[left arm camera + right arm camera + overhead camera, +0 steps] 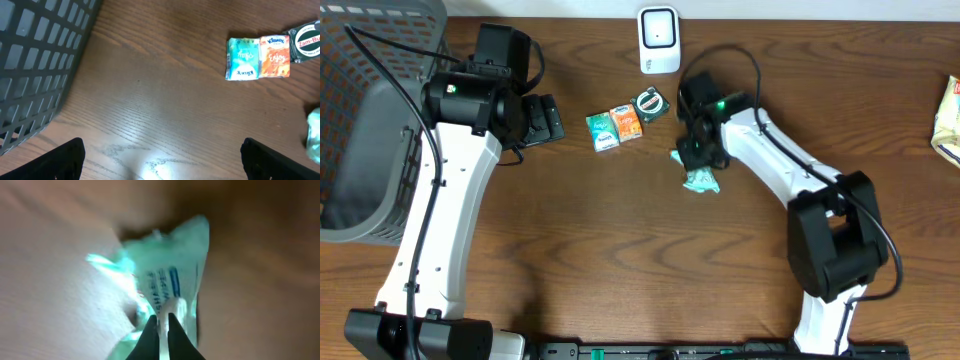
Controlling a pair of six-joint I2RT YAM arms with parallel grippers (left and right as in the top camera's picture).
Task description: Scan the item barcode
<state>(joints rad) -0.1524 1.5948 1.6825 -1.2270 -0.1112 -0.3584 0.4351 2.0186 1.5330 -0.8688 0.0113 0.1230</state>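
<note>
Black fingertips (148, 341) of the right gripper (161, 330) were clamped together on a pale teal crinkled plastic packet (175, 275). The packet sat low over the brown wooden table (620, 240), near its middle. To its left lay a green tissue pack (602, 130) touching an orange one (627, 123), with a square dark box (650, 103) beside them. A white boxy scanner (659, 40) stood beyond. The left gripper (165, 160) hung with its jaws wide apart, near a grey plastic basket (360, 120).

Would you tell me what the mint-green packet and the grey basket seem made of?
The mint-green packet is likely thin glossy plastic film, since it crumples and glints where pinched. The grey basket is probably rigid matte plastic, moulded in an open grid.
</note>
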